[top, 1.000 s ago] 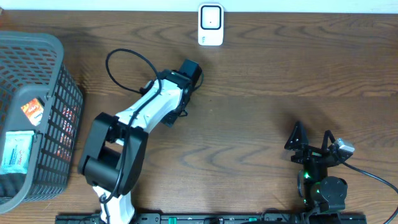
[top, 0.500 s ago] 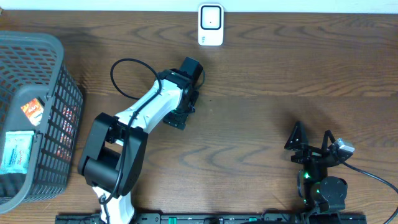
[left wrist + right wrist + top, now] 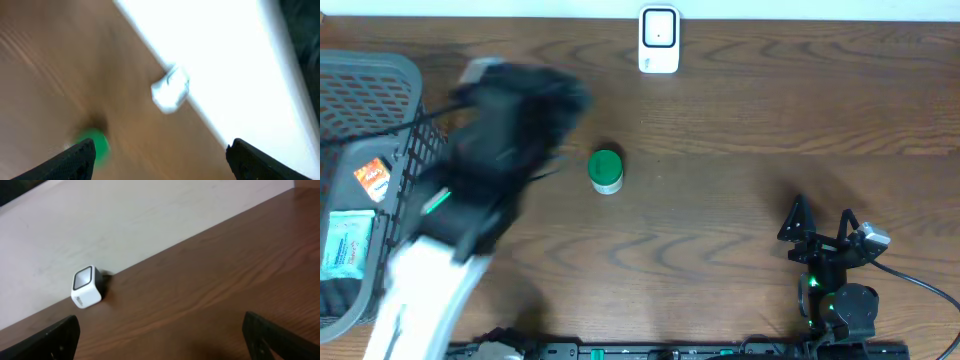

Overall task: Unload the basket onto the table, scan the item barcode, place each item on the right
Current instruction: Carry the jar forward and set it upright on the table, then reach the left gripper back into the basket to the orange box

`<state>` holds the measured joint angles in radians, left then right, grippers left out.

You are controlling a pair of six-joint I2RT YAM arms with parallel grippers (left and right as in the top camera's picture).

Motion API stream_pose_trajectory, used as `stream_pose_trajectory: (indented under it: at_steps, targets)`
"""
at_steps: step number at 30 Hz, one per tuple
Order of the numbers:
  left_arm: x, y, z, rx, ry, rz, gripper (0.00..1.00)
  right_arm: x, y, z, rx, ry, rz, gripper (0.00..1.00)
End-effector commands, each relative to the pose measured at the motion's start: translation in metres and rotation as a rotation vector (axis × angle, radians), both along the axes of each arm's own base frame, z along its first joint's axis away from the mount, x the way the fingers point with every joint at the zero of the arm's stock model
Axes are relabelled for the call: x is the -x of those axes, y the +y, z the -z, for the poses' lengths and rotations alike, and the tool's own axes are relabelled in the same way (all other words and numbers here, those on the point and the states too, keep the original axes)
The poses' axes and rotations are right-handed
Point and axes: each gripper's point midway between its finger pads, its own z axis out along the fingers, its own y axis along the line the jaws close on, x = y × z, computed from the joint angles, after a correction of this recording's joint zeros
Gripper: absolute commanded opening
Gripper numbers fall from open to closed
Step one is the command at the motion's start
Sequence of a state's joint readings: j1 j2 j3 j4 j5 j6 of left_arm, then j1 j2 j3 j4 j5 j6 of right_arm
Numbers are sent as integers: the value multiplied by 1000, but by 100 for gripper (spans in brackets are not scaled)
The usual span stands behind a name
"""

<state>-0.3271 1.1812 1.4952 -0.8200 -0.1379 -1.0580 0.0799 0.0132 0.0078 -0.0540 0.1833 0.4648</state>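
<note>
The jar (image 3: 606, 170), green cap up, stands alone on the table (image 3: 750, 120) at the centre of the overhead view, below the white scanner (image 3: 659, 40) at the top edge and well apart from it. Nothing touches it.

The left arm (image 3: 480, 190) is a blur across the left of that view, over the near wall of the basket (image 3: 360, 62). The left gripper (image 3: 162, 160) has its jaws spread wide with nothing between them; its camera shows the jar at lower left and the scanner mid-frame, both smeared. The right gripper (image 3: 822, 215) sits at lower right, jaws fully apart and empty.

The jar looks finished with, so the step in hand is probably fetching another item from the basket. To do it well:

- Keep the jaws wide until they are over one item only. An orange packet (image 3: 372, 178) and a white packet (image 3: 345, 245) lie toward the basket's right side.
- Come down from above, clear of the basket's wall and rim.
- The packets look flat and limp, so pinch an edge rather than the middle.
- No barcode can be made out from here. Hold the item so that its printed face can be turned toward the scanner.
- Carry it wide of the jar, which could tip if it is clipped.
</note>
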Motion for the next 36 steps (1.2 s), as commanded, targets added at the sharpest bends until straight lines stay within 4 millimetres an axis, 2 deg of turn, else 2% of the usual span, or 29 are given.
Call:
stream_pose_trajectory:
  at_steps: [1,4,6,8,10,13,16,17,20,23,29,35,36]
  targets:
    - [45,108,-34,-330,-71,-207,86,0,0,2,-8,3,1,99]
    - [76,174,-39,-442,-22,-386,86,0,0,2,-8,3,1,99]
    - [87,208,-38,-498,28,-466,93,0,0,2,-8,3,1,99]
    - [86,234,-33,-545,75,-479,94,0,0,2,-8,3,1,99]
    - [80,264,-18,-549,143,-497,95,0,0,2,-8,3,1,99]
    - [69,301,19,-497,266,-526,95,0,0,2,-8,3,1,99]
    - [54,330,66,-490,418,-474,95,0,0,2,-8,3,1,99]
    - [45,338,89,-502,483,-419,95,0,0,2,-8,3,1,99]
    - [27,351,136,-503,595,-321,95,0,0,2,-8,3,1,99]
    - [15,361,171,-497,660,-266,95,0,0,2,-8,3,1,99]
    - [-3,376,226,-472,726,-222,95,0,0,2,-8,3,1,99]
    - [-13,383,276,-436,783,-192,95,0,0,2,-8,3,1,99]
    - [-14,384,291,-426,802,-183,95,0,0,2,-8,3,1,99]
